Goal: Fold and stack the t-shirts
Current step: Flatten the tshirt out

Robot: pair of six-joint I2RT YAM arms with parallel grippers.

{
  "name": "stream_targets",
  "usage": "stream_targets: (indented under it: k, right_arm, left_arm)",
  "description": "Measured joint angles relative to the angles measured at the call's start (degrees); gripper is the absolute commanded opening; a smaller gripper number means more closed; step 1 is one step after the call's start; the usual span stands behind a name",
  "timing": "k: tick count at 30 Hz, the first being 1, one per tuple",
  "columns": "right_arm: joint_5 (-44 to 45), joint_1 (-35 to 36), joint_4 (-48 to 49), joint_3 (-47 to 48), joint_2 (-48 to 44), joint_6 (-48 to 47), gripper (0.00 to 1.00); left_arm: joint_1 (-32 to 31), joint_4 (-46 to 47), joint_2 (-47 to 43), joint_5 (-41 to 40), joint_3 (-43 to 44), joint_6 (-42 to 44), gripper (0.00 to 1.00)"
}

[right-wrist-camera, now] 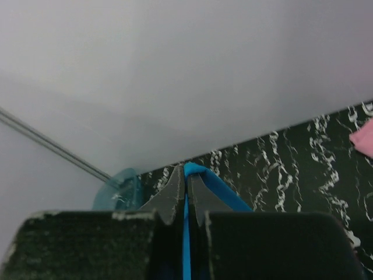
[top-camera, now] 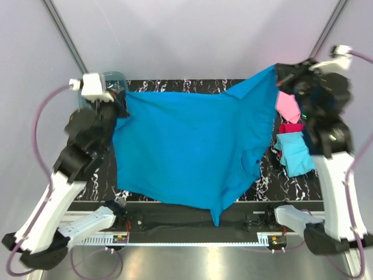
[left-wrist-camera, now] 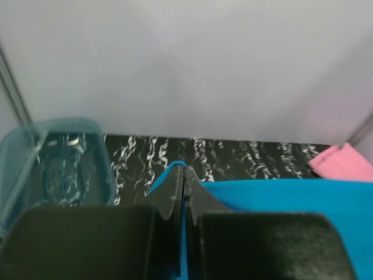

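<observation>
A large teal-blue t-shirt [top-camera: 192,149] hangs spread between both arms above the black marbled table [top-camera: 175,86]. My left gripper [top-camera: 120,100] is shut on its left top corner, with blue cloth [left-wrist-camera: 280,195] pinched between the fingers [left-wrist-camera: 172,189]. My right gripper [top-camera: 280,73] is shut on the right top corner, and blue cloth [right-wrist-camera: 218,188] shows at its fingertips [right-wrist-camera: 175,186]. The shirt's lower edge droops over the table's near edge. On the right lie folded shirts: pink [top-camera: 287,106], magenta-red [top-camera: 289,128] and light cyan [top-camera: 295,153].
A translucent blue plastic tub [top-camera: 113,79] stands at the back left corner, behind my left gripper, also in the left wrist view as the tub [left-wrist-camera: 52,166]. The right arm hangs over the folded shirts. Grey walls close the back and sides.
</observation>
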Motion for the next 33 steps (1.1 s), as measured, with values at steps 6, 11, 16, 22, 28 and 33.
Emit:
stream_targets:
  k: [6,11,16,22,28,33]
  right_arm:
    - [1.6,-0.2,6.4,-11.4,11.2,1.0,0.0]
    - [1.7,-1.6,9.8,-18.1,18.7,1.9,0.0]
    - [1.6,-2.7,14.1,-19.9,23.3,2.4,0.0]
    - [0.2,-4.5,22.2,-19.2,31.5,3.1,0.0]
    - [-2.7,-5.7,26.2,-15.2,44.3,4.2,0.0]
    - [-4.7,-6.1,26.6,-8.5,52.7,4.2,0.0]
  left_arm:
    - [17.4,5.2,17.4,7.7,-4.6,-5.7,0.0]
    - [19.1,7.5,30.9,10.9,-5.0,-7.4,0.0]
    - [19.3,10.0,39.2,11.2,-4.1,-7.7,0.0]
    - [19.6,11.2,49.6,10.4,3.9,-7.0,0.0]
    - [19.8,11.4,59.4,8.6,15.5,-4.7,0.0]
    - [19.9,11.9,66.0,7.6,22.9,-4.0,0.01]
